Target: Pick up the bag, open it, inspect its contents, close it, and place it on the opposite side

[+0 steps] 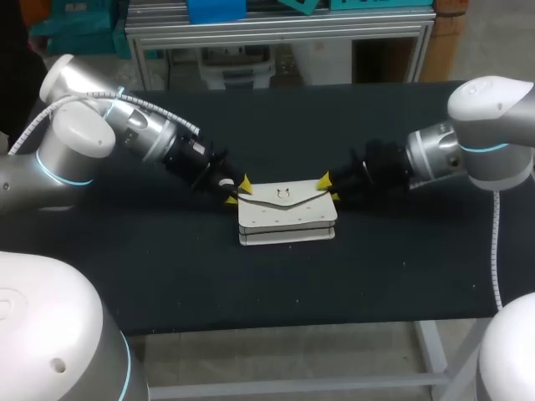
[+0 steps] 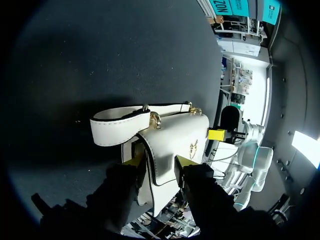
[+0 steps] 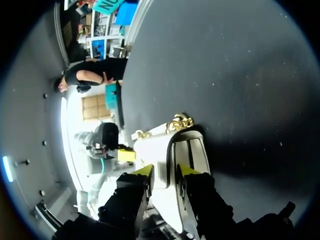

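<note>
My left gripper [image 2: 160, 160] is clamped on one end of a small white flap handbag [image 2: 172, 142]: one yellow tip presses that end's outer side, the other the front flap, and white material fills the gap between them. My right gripper [image 3: 165, 170] holds the opposite end the same way, its two yellow tips closed against the flap and the dark-edged side panel. So the handbag sits between my two grippers, pinched at both ends. I cannot tell whether its base still rests on the surface. I count one handbag, one white strap [image 2: 117, 125] arching off the end beside my left gripper, one small gold clasp [image 2: 193, 146] on the flap, and gold strap fittings [image 3: 180, 122] at each end. From above, the handbag [image 1: 287, 219] is in the middle of the black-covered table [image 1: 167, 276], with my left gripper [image 1: 237, 191] at one upper corner and my right gripper [image 1: 328, 188] at the other.
</note>
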Controlling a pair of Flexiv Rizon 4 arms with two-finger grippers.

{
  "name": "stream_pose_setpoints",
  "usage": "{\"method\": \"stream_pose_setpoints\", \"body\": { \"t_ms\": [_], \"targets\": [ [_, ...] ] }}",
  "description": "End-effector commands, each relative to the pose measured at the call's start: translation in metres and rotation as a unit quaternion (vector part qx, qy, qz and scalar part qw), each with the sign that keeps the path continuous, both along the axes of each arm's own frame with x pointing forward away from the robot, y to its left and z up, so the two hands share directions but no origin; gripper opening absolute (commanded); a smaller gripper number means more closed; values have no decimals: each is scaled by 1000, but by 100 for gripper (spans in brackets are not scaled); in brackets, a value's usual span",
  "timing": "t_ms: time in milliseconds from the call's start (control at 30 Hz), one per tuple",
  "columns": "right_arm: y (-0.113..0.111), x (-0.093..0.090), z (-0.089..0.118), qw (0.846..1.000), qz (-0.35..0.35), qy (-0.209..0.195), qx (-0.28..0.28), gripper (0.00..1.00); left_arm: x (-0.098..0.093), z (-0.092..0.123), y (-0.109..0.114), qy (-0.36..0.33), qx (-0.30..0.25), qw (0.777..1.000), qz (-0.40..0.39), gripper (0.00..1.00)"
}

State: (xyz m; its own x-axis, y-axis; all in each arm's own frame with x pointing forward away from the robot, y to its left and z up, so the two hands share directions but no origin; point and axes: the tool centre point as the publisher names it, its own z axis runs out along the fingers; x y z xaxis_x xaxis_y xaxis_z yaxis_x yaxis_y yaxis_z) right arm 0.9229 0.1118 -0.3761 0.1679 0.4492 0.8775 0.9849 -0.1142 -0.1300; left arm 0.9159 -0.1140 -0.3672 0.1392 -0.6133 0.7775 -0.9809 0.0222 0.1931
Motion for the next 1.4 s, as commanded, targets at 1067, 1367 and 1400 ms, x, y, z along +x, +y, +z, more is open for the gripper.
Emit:
{"method": "stream_pose_setpoints", "body": {
  "t_ms": [1067,1367,1400],
  "targets": [
    [-74,18,42,998,1,-40,-43,100,-42,3,-1,-25,12,1000,4,0],
    [-108,29,48,995,32,-54,-78,100,-12,4,24,-45,19,999,-2,0],
    [-111,30,49,995,34,-54,-80,100,-8,5,28,-47,18,999,-4,0]
  ]
}}
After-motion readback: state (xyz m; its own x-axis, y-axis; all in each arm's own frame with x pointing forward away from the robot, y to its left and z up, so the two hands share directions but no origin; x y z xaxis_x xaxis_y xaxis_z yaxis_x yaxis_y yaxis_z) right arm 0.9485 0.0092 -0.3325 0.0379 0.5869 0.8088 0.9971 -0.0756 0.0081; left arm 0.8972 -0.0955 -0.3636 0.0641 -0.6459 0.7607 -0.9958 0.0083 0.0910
